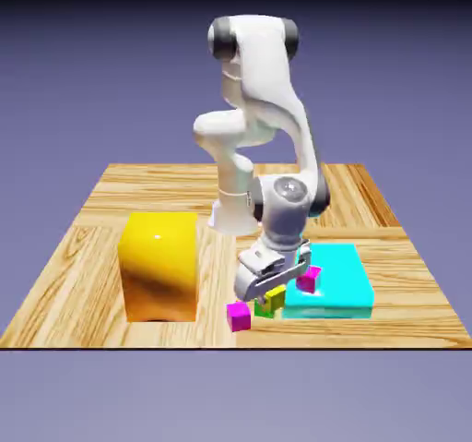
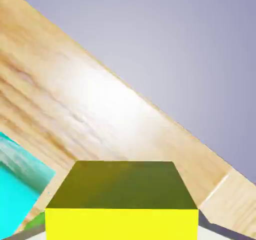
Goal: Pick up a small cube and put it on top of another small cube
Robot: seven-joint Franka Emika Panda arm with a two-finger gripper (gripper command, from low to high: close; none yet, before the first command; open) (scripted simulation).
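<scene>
Beside the cyan block, the gripper grips the yellow cube; a green cube shows just below.

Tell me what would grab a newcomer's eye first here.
The tall orange-yellow block dominates the exterior view's left, and the bright cyan slab glows on its right. In the hand view, a yellow cube looms at the bottom edge, between the tool's fingertips.
</scene>
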